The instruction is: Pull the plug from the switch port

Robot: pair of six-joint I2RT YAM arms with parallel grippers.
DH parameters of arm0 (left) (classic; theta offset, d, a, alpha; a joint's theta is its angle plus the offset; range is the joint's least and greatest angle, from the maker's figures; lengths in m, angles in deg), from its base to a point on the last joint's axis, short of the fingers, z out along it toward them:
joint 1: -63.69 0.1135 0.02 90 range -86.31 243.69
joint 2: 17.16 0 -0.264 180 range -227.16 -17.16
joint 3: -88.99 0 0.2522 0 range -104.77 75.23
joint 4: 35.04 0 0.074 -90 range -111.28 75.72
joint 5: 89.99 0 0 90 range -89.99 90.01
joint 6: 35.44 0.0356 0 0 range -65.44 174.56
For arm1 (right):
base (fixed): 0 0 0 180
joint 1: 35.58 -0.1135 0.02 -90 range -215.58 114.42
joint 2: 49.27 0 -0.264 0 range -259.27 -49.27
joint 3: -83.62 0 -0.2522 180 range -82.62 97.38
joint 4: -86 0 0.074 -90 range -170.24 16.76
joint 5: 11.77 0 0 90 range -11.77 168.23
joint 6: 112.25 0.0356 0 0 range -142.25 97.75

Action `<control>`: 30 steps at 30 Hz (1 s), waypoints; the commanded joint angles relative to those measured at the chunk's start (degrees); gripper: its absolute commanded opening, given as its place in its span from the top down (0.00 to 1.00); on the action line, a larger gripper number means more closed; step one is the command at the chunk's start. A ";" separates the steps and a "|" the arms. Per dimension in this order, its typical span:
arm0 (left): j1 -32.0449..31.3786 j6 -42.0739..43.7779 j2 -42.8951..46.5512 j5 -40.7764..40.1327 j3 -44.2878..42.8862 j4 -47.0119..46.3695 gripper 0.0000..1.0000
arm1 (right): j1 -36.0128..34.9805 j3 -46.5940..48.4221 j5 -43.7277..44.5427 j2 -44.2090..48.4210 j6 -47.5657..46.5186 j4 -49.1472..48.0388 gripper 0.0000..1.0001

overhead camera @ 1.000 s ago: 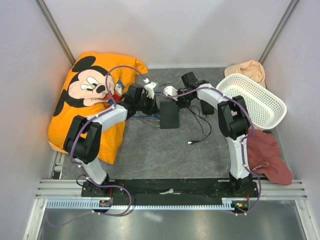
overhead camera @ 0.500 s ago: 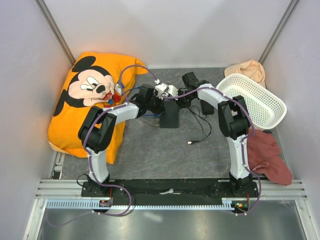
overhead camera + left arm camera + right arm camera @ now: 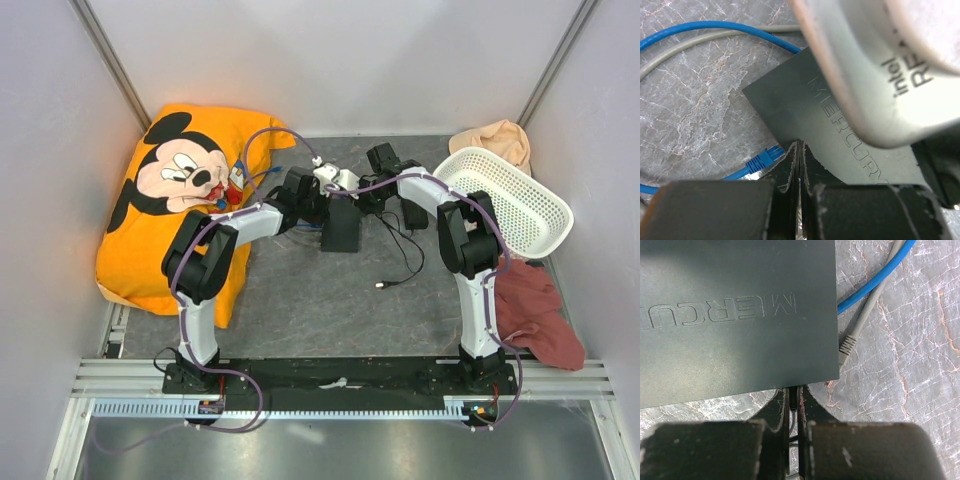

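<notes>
The switch (image 3: 340, 232) is a flat matte-black box lettered MERCURY (image 3: 840, 125) (image 3: 730, 315); its ports are hidden under its edge. My right gripper (image 3: 794, 399) (image 3: 352, 202) is shut on a thin black plug (image 3: 793, 401) that enters the switch's near edge. My left gripper (image 3: 799, 159) (image 3: 324, 204) is shut with nothing seen between its fingers, its tips at the switch's edge, under the right wrist camera (image 3: 900, 65). A loose blue plug (image 3: 761, 160) lies on the table beside the left fingers. A grey plug (image 3: 846, 347) lies next to the switch's corner.
Blue (image 3: 875, 280) and grey (image 3: 685, 47) cables loop beside the switch. A black power brick (image 3: 413, 215) with a thin cord (image 3: 400, 262) lies to the right. A Mickey pillow (image 3: 175, 190) is left, a white basket (image 3: 505, 200) right, a red cloth (image 3: 535, 310) below it.
My left arm has shifted slightly right at the switch, its gripper now beside the right gripper. The right arm has barely moved.
</notes>
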 commanded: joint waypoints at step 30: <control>0.66 0.84 1.88 -7.94 6.08 2.96 0.98 | 3.52 1.51 7.31 0.02 -1.33 14.54 1.00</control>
